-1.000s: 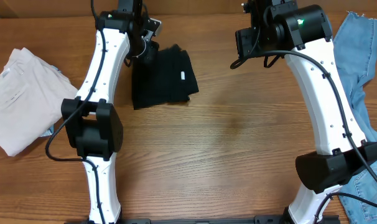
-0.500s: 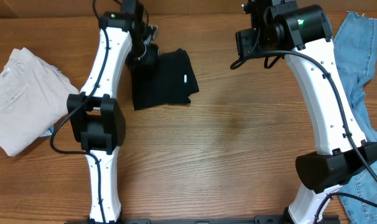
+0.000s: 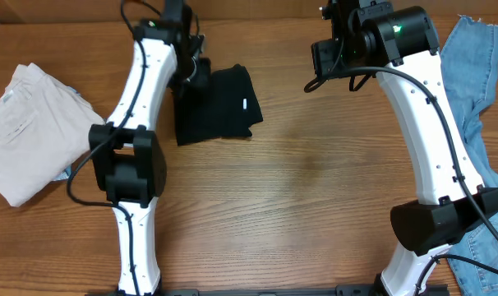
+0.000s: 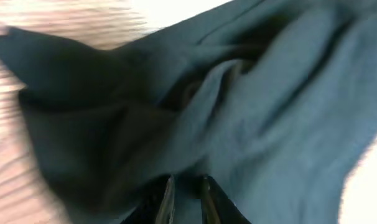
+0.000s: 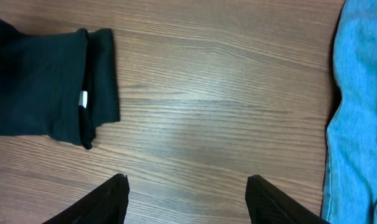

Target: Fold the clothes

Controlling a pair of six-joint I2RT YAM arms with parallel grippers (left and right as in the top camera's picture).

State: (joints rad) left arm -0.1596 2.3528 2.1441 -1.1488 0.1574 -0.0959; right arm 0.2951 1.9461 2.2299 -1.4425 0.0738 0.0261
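Note:
The clothes point(image 3: 220, 107) are one black garment lying folded on the wooden table, left of centre near the far edge, with a small white label point(image 3: 243, 102) on the right side. My left gripper point(image 3: 191, 72) is coming down above its far left corner. In the left wrist view the fingers point(image 4: 166, 198) stand close together with rumpled black fabric point(image 4: 269, 112) below them. My right gripper point(image 5: 187, 186) hangs open over bare wood, well right of the garment point(image 5: 39, 93), with nothing between its fingers.
A white cloth bundle point(image 3: 27, 131) lies at the table's left edge. Light blue jeans point(image 3: 479, 82) are draped along the right edge and show beside my right gripper point(image 5: 363, 106). Wooden tabletop point(image 3: 306, 189) lies between the two arms.
My left gripper has moved lower above the garment's far left corner and its fingers have narrowed above the fabric. The right arm has not moved.

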